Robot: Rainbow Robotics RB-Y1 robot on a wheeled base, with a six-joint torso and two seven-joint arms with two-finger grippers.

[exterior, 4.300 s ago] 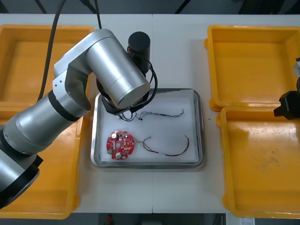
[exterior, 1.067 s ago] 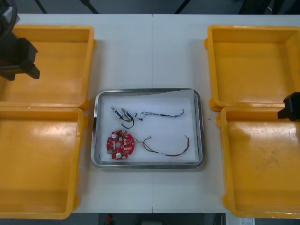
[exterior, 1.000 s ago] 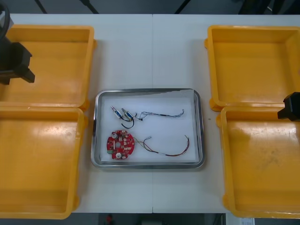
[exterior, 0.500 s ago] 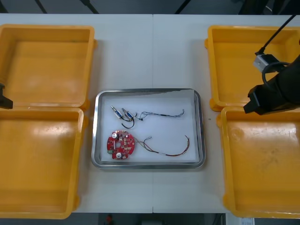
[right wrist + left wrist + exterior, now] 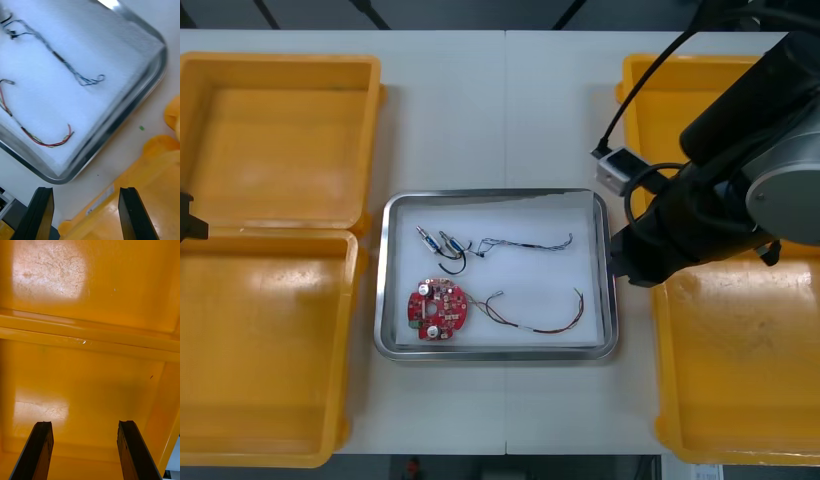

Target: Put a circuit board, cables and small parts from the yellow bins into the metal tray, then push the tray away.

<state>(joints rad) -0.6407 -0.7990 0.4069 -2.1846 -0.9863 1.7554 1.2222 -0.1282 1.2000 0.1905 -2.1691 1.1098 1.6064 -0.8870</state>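
Observation:
The metal tray (image 5: 384,300), white inside, lies at the table's middle. In it are a round red circuit board (image 5: 437,309), a red and yellow cable (image 5: 535,318), a blue and white cable (image 5: 525,243), a black cable (image 5: 450,264) and small metal parts (image 5: 434,238). My right gripper (image 5: 627,268) hangs just off the tray's right rim. In the right wrist view it (image 5: 85,213) is open and holds nothing, above the strip between the tray rim (image 5: 123,108) and a bin (image 5: 153,191). My left gripper (image 5: 84,453) is open over the left bins.
Two yellow bins stand on the left (image 5: 280,140) and two on the right (image 5: 740,360). The right arm's bulk covers part of the far right bin (image 5: 660,110). White table lies beyond the tray's far edge (image 5: 500,110).
My right arm has swung in from the right edge to the tray's right rim. The left gripper has drawn back to the left edge. The tray's contents lie unchanged.

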